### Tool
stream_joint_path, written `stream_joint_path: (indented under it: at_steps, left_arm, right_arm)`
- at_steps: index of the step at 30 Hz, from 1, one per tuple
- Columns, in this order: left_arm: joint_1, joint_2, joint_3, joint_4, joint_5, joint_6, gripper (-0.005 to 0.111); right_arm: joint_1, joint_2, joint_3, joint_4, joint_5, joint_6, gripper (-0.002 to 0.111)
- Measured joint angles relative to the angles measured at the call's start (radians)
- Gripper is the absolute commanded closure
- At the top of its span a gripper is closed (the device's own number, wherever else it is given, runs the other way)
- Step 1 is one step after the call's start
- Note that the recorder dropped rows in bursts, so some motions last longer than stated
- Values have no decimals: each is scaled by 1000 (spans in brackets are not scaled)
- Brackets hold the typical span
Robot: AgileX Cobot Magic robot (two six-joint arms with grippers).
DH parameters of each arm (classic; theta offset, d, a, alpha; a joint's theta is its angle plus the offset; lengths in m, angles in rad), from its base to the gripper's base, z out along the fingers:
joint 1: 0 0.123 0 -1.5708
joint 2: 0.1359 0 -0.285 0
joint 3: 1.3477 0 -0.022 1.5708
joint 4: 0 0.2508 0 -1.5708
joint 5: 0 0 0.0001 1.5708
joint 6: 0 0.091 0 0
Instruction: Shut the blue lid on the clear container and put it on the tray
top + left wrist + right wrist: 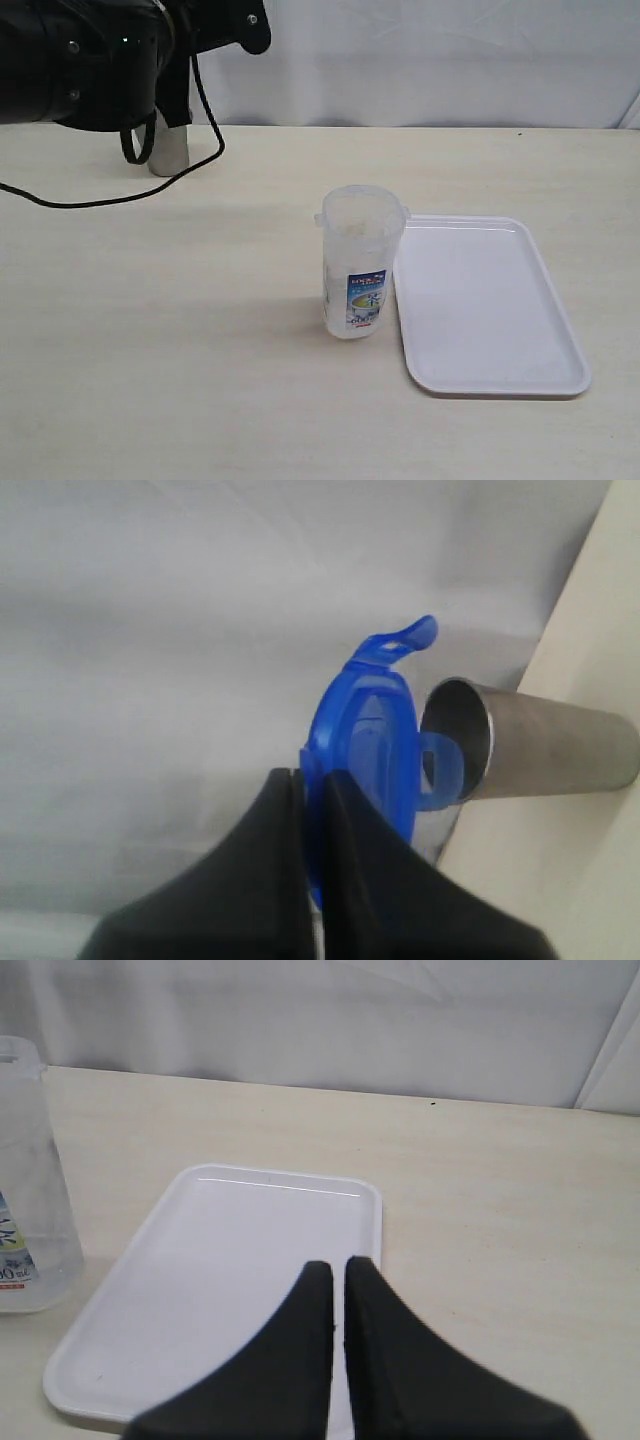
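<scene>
The clear container [358, 262] stands upright and uncovered on the table, just left of the white tray [482, 303]. The blue lid [365, 730] shows only in the left wrist view, held edge-on with my left gripper [312, 776] shut on it, close to the steel cup. In the exterior view that arm fills the far left corner and hides the lid. My right gripper [338, 1264] is shut with nothing in it, held in front of the tray [200, 1290]. The container [30, 1190] stands beside that tray.
A tapered steel cup [168, 148] stands at the back left, partly hidden by the left arm; it also shows in the left wrist view, the steel cup [540, 745]. A black cable [120, 190] hangs in the air from that arm. White cloth backs the table.
</scene>
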Motion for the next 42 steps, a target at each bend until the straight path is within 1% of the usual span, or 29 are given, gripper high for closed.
stream_joint_path:
  at_steps: [2, 4, 7, 10, 17, 21, 23, 28, 33, 35, 39, 42]
  left_arm:
    - [-31, 0, 2, 23, -5, -23, 107]
    - [-109, 0, 39, 68, -22, -47, 107]
    - [-209, 0, 119, 181, -31, -176, 107]
    - [-264, 0, 147, 206, -75, -267, 107]
    - [-277, 0, 147, 216, -154, -327, 107]
    - [-277, 0, 147, 216, -255, -341, 107]
    - [-277, 4, 139, 216, -271, -345, 107]
    - [-277, 26, 103, 220, -269, -352, 107]
    - [-277, 28, 101, 220, -261, -352, 107]
    - [-281, 28, 101, 220, -235, -352, 107]
    - [-307, 28, 101, 220, -176, -340, 107]
    - [-336, 28, 101, 220, -166, -330, 107]
  right_arm:
    - [0, 0, 0, 0, 0, 0, 104]
    - [0, 0, 0, 0, 0, 0, 104]
    - [0, 0, 0, 0, 0, 0, 104]
    - [0, 0, 0, 0, 0, 0, 104]
    - [0, 0, 0, 0, 0, 0, 104]
    - [0, 0, 0, 0, 0, 0, 104]
    - [0, 0, 0, 0, 0, 0, 104]
    - [0, 0, 0, 0, 0, 0, 104]
    - [0, 0, 0, 0, 0, 0, 104]
    - [0, 0, 0, 0, 0, 0, 104]
    - [0, 0, 0, 0, 0, 0, 104]
    - [0, 0, 0, 0, 0, 0, 104]
